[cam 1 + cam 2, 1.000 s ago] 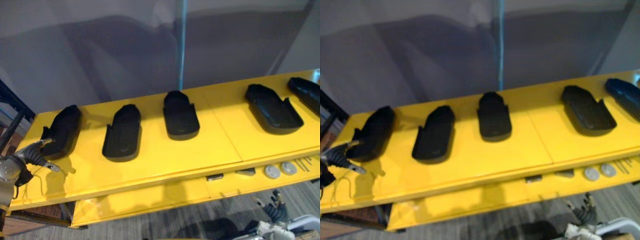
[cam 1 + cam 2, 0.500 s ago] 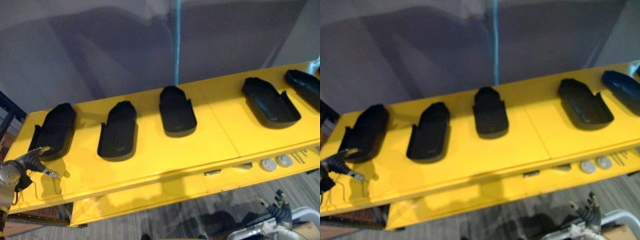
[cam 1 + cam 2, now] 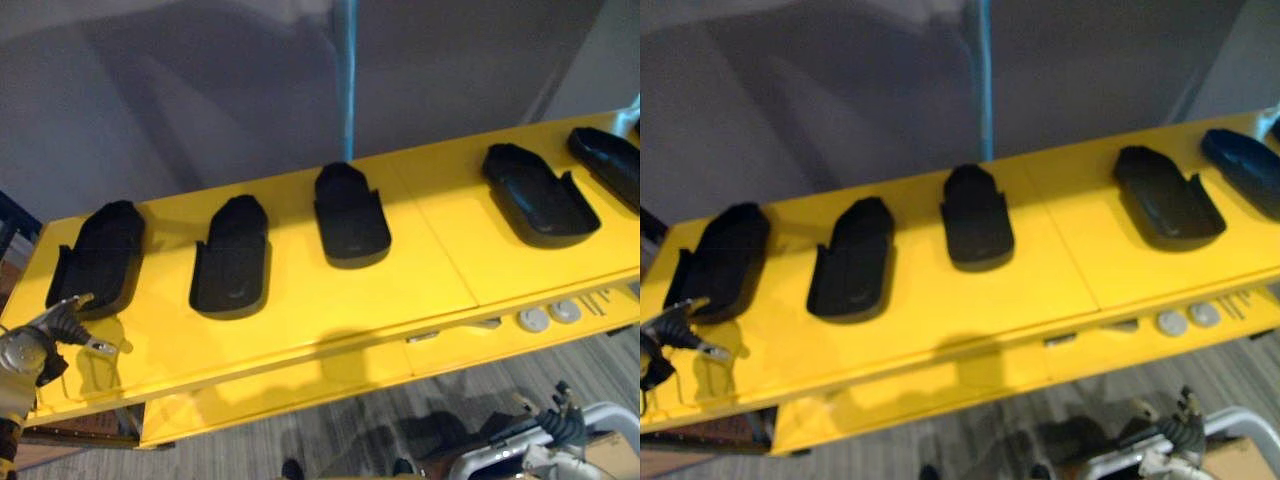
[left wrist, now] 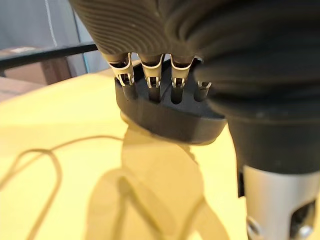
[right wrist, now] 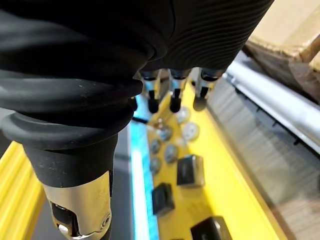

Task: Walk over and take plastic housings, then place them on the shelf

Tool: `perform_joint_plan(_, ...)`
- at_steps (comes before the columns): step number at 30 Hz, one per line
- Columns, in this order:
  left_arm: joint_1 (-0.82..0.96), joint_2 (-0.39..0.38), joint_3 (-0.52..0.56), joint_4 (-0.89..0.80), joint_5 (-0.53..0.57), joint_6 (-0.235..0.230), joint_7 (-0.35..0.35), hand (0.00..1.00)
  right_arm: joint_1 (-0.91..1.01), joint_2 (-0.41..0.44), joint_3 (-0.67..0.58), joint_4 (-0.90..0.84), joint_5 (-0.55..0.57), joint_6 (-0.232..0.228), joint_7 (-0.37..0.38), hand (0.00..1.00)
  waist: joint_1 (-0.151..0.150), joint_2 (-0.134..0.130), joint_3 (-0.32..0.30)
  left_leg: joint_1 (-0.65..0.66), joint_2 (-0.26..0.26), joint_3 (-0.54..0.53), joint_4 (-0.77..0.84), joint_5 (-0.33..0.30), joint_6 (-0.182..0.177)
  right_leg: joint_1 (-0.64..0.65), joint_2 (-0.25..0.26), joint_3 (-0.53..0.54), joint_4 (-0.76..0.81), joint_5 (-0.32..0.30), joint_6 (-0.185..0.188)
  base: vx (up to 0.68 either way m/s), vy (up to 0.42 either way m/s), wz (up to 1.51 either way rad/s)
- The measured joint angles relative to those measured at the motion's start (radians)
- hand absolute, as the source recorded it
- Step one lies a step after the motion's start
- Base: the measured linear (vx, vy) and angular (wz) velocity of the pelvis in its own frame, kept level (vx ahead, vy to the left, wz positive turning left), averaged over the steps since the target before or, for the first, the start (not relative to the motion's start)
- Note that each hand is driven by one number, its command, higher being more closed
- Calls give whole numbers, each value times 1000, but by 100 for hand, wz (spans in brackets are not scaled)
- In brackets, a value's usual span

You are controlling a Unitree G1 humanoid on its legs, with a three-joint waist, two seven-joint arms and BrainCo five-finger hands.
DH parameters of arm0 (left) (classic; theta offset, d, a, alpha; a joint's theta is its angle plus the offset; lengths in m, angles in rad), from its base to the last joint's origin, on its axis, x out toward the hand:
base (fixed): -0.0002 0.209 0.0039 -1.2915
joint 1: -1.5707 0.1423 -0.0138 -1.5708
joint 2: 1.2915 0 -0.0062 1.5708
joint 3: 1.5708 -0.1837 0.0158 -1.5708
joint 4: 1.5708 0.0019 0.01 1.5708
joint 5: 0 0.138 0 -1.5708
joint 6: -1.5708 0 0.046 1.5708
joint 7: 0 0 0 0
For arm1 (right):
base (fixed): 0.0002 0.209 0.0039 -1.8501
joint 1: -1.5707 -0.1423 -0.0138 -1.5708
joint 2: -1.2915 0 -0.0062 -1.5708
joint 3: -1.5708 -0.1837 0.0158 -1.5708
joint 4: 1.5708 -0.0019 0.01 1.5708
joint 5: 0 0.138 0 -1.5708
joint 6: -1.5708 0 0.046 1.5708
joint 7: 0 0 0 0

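At least 6 black plastic housings (image 3: 350,215) lie in a row on the flat top of the yellow shelf (image 3: 430,250), well apart from one another. Each is a long, shallow shell, hollow side up, with a raised rim, a narrower rounded end and a broader end. The 3 nearest the shelf's left end lie with their long axis running from the shelf's front edge to its back, narrow end to the back. The 4th housing (image 3: 538,193) and 5th housing (image 3: 608,163), toward the shelf's right end, lie slanted to that line.

The left hand (image 3: 55,328) is over the shelf's front left corner, open, its fingers (image 4: 150,75) straight and reaching to the near end of the leftmost housing (image 3: 97,258); whether they touch it I cannot tell.

The shelf's lower ledge (image 3: 300,385) carries at least 6 grey discs (image 3: 533,320) and small dark blocks (image 5: 190,170) toward its right end. A blue strip (image 3: 346,80) rises behind the shelf's back edge.

The right hand (image 3: 560,428) hangs below the shelf's right end, over the grey floor (image 3: 330,440), fingers loosely spread, holding nothing.
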Motion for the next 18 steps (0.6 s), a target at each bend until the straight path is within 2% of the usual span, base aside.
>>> perform_joint_plan(7,-6,-20,0,18,0,-1,34,0,-1,-4,-9,-1,0,0,12,0,-1,7,8,1,0,17,1,-2,0,-6,0,13,0,0,0,15,2,-4)
perform_joint_plan(18,-5,-21,0,8,-3,2,-2,0,0,-8,-9,-3,-1,0,22,0,-4,13,11,6,0,17,2,-3,1,-2,-1,12,1,1,1,0,0,0)
